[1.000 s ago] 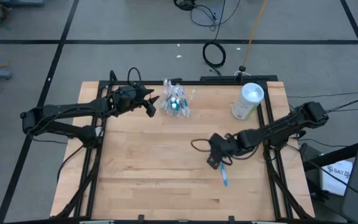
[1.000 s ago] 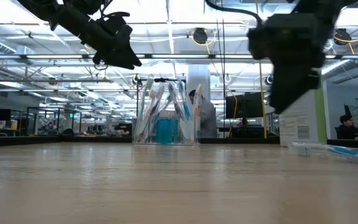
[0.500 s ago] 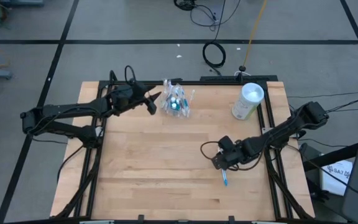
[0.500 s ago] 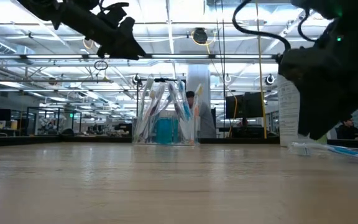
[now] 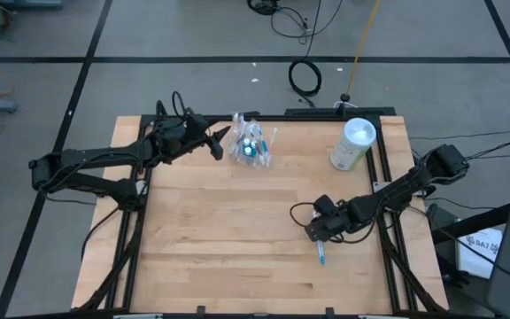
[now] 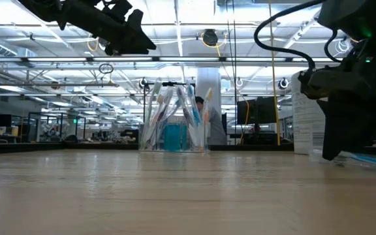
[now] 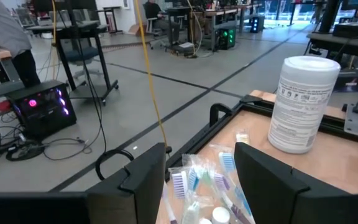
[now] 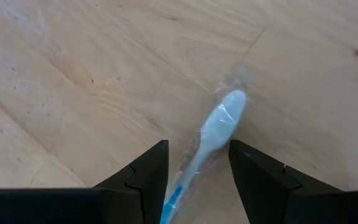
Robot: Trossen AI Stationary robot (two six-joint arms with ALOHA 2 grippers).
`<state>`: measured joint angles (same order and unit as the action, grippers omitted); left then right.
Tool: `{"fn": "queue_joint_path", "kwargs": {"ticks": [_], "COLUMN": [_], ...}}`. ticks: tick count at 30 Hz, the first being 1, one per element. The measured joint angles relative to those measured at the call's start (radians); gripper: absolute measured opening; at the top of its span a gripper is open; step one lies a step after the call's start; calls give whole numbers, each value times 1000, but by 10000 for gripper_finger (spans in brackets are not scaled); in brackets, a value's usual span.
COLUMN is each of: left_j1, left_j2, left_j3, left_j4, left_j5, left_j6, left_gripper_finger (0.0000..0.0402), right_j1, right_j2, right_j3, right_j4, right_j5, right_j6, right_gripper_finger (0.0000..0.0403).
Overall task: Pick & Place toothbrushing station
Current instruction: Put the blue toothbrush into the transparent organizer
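Step in hand: picking up toothbrush (image 5: 320, 254), lower right of table (image 5: 211, 230). Right gripper (image 5: 319, 234) spread, straddling brush, not yet clenched. Left gripper (image 5: 217, 143) released, beside holder (image 5: 251, 146), upper centre. Next: lower, close, carry to holder.

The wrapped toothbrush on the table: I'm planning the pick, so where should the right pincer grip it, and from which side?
Grip the wrapped toothbrush across its thin handle, just behind the head, coming straight down from above. It lies flat on the wooden table, and the right pincer is open, with one finger on each side of it.
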<state>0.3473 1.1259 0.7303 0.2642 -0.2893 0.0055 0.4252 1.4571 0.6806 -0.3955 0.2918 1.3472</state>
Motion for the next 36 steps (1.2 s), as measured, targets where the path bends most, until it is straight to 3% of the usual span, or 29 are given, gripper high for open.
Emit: {"fn": "queue_joint_path", "kwargs": {"ticks": [5, 17, 21, 26, 32, 36], "left_j1": [0, 0, 0, -2, -3, -3], "left_j2": [0, 0, 0, 0, 0, 0], "left_j3": [0, 0, 0, 0, 0, 0], "left_j4": [0, -1, -6, -7, -7, -7], "left_j5": [0, 1, 2, 36, 153, 159], "left_j6": [0, -2, -3, -3, -9, -4], "left_gripper_finger": [200, 200, 200, 200, 200, 200], "right_j1": [0, -13, -46, -112, -227, -316], "right_j2": [-2, 5, 4, 4, 4, 2], "right_j3": [-27, -37, -37, -36, -35, -35], "right_j4": [8, 143, 272, 596, 1131, 1435], "right_j5": [4, 66, 124, 123, 126, 127], "right_j6": [0, -75, -166, -469, -968, -1287], "right_gripper_finger": [136, 18, 12, 24, 9, 20]}}
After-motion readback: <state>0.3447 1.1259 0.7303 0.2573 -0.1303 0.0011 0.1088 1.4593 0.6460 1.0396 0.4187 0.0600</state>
